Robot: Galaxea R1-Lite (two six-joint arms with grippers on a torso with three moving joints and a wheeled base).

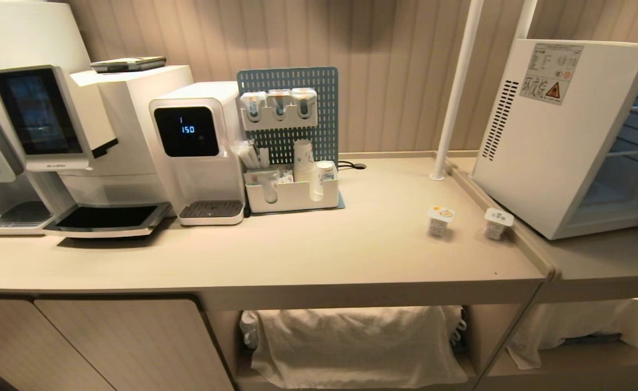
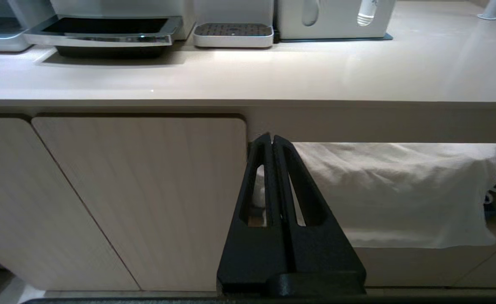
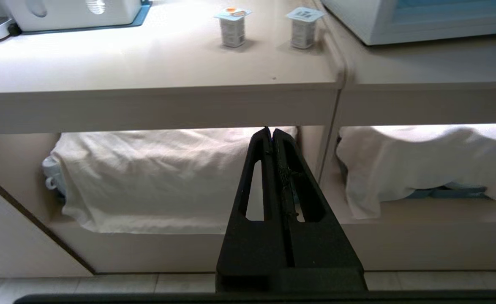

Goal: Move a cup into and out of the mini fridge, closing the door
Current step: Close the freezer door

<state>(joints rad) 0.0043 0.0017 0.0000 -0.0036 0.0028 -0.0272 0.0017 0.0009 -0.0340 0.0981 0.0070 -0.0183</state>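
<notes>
Two small foil-lidded cups stand on the beige counter [image 1: 297, 255]: one with an orange-marked lid [image 1: 441, 220] [image 3: 233, 30], and a white-lidded one [image 1: 497, 223] [image 3: 304, 28] by the counter's right edge. The white mini fridge [image 1: 558, 136] [image 3: 400, 21] sits on the lower counter to the right. Its front is open, showing wire shelves [image 1: 634, 157]. The door is out of view. Neither arm shows in the head view. My left gripper [image 2: 272, 137] hangs shut and empty in front of the cabinet, below the counter edge. My right gripper [image 3: 272, 131] is shut and empty below the cups.
A coffee machine [image 1: 69, 146], a water dispenser [image 1: 199, 146] and a pegboard organiser holding paper cups [image 1: 292, 163] line the back left. A white pole [image 1: 455, 92] stands beside the fridge. White cloths [image 1: 351, 342] cover the shelves under the counter.
</notes>
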